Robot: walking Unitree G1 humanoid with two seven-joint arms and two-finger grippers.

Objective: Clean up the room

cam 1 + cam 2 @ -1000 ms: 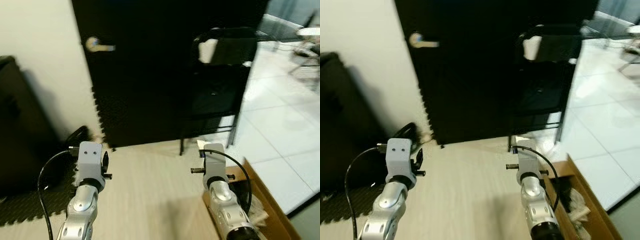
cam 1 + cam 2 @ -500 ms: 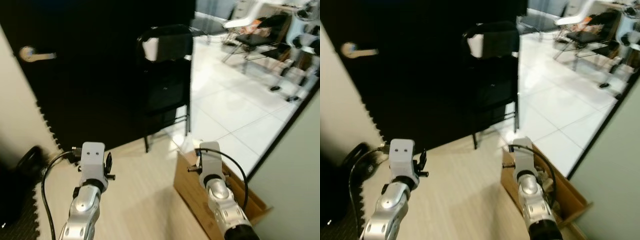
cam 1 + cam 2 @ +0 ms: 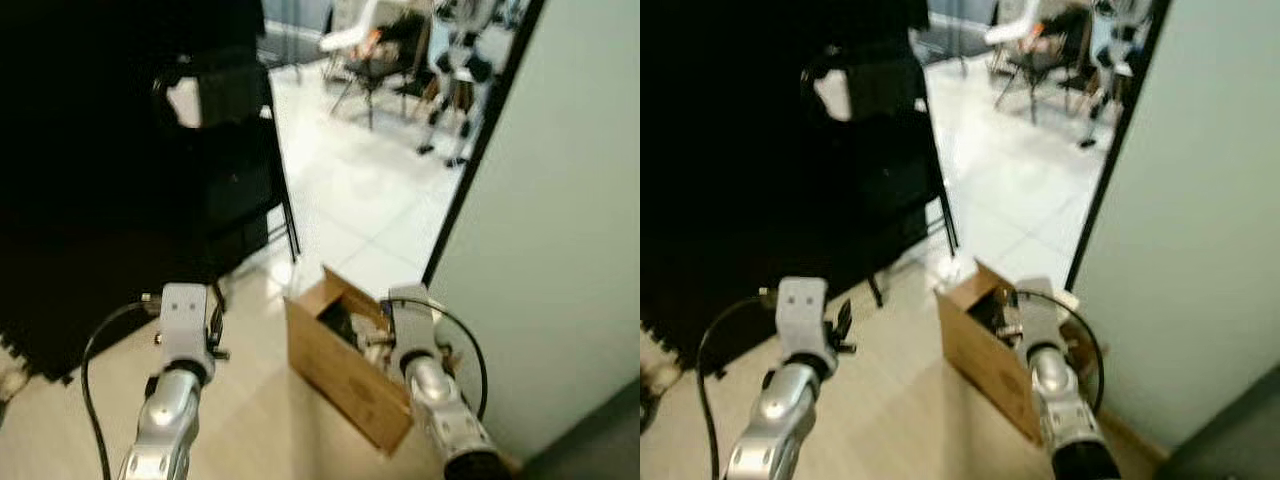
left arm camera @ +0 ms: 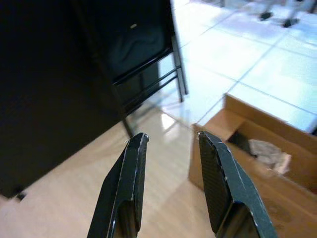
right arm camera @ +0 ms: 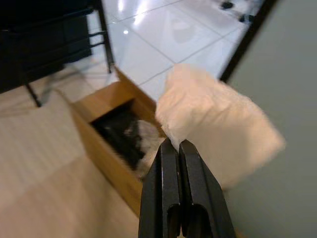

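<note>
Right now my right gripper (image 5: 174, 148) is pinched tight on a crumpled white tissue (image 5: 213, 126), and I hold it up in the air on the near side of the open cardboard box (image 3: 345, 370). I see dark stuff and more crumpled paper lying inside the box. My left gripper (image 4: 171, 153) has its fingers apart with nothing between them, over the wood floor (image 4: 74, 198) beside the box. Past the box stands a black chair (image 3: 225, 170), and behind that is shiny white tile (image 3: 360, 190).
</note>
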